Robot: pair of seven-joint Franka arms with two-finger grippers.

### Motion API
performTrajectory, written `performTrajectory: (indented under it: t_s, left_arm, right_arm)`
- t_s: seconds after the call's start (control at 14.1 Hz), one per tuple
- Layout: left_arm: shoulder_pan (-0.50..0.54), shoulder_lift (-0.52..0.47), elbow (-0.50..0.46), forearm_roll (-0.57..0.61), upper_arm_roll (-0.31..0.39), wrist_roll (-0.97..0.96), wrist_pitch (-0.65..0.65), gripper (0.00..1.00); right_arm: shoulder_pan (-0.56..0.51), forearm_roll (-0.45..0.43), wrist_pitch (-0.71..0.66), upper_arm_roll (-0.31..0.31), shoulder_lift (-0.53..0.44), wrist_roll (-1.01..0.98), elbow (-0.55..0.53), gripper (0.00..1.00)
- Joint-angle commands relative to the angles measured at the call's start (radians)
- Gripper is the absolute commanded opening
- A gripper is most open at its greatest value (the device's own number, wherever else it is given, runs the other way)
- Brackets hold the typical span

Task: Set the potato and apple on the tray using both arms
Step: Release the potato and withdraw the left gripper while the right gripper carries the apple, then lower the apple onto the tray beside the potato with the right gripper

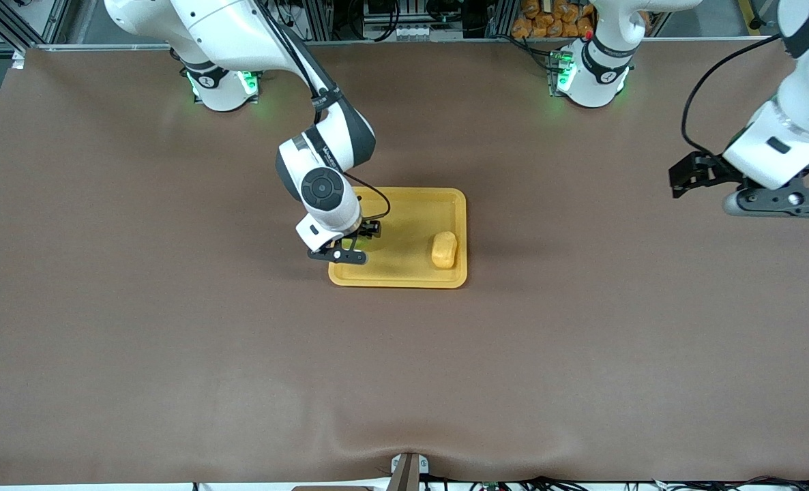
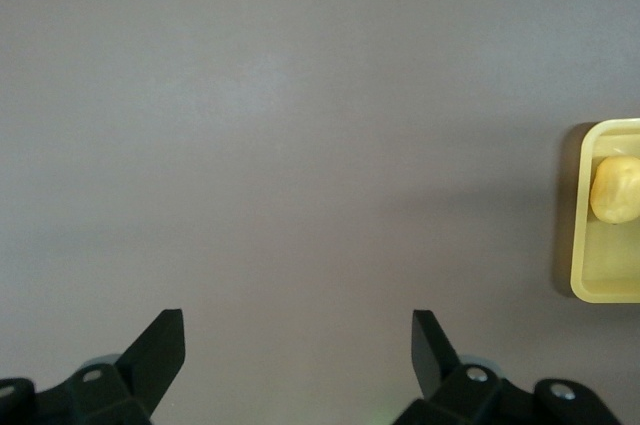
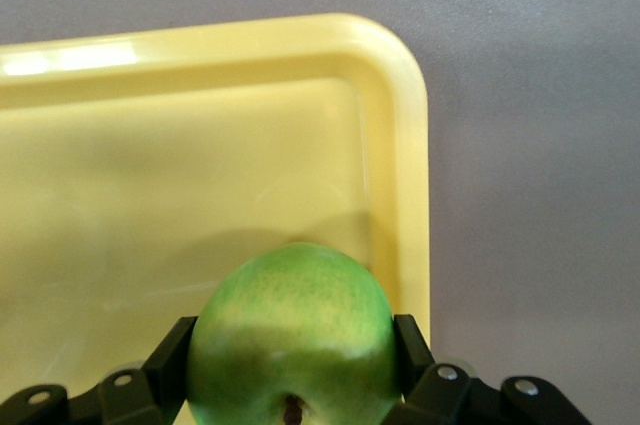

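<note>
The brown counter (image 1: 172, 327) carries the yellow tray (image 1: 411, 276) near its middle. The right arm reaches from its base down over the tray's end toward the right arm's side, while the left arm waits high over the counter's other end, well apart from the tray. The potato (image 1: 444, 249) already lies in the tray at the end toward the left arm, its long axis running toward the front camera. The right gripper (image 3: 297, 385) pinches the apple (image 3: 292, 333) between its fingers, stem dimple showing, just inside the tray's rim; the drop spot lies directly beneath. The left gripper (image 2: 298, 345) hangs with fingers spread, holding nothing.
</note>
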Motion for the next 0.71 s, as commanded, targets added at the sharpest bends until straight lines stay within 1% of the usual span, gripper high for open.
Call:
performTrajectory:
  t_s: [0.0,0.07,0.14,0.21,0.28,0.36,0.64]
  left_arm:
    - [0.01,-0.019,0.025,-0.014,-0.004,0.012,-0.051,1.0]
    - [0.009,-0.016,0.054,-0.012,0.004,0.012,-0.086,1.0]
    - [0.01,-0.016,0.065,-0.012,0.005,0.013,-0.1,1.0]
    - [0.01,-0.02,0.064,-0.015,0.007,0.018,-0.108,1.0]
    - [0.009,-0.02,0.064,-0.015,0.005,0.018,-0.125,1.0]
    - [0.009,-0.027,0.061,-0.015,0.005,0.018,-0.126,1.0]
    - [0.01,-0.036,0.055,-0.015,0.007,0.016,-0.119,1.0]
  right_arm:
    - [0.007,0.018,0.023,-0.003,0.036,0.013,0.027,0.0]
    - [0.011,0.018,0.023,-0.003,0.037,0.013,0.027,0.01]
    - [0.011,0.018,0.023,-0.003,0.04,0.013,0.027,0.08]
    - [0.011,0.02,0.023,-0.003,0.043,0.013,0.028,0.23]
    - [0.011,0.02,0.025,-0.003,0.054,0.013,0.03,0.72]
    - [0.013,0.02,0.029,-0.003,0.057,0.013,0.028,1.0]
    - [0.011,0.02,0.019,-0.003,0.051,0.014,0.034,1.0]
